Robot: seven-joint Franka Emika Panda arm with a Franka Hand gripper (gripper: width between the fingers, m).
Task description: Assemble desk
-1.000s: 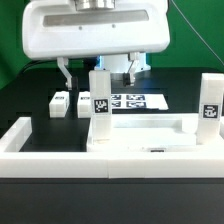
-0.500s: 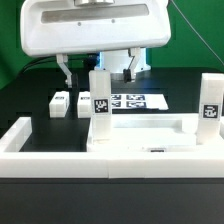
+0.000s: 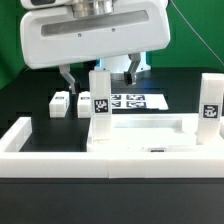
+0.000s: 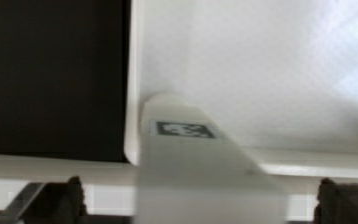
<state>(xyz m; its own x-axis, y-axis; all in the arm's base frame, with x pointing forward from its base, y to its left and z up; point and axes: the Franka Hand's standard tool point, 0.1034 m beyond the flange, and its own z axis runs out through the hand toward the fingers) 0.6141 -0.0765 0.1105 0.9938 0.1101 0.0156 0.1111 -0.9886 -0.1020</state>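
Leg post (image 3: 100, 110) upright between gripper (image 3: 100, 82) jaws spread wide

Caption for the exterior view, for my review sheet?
Open gripper poised above an upright leg post by the tabletop; a second leg post stands at the exterior view's right.

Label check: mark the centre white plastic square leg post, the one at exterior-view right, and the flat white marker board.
Centre leg post (image 3: 100, 122): exterior view, front face below tag.
Right leg post (image 3: 210, 130): exterior view, lower front face.
Marker board (image 3: 140, 102): exterior view, printed top.
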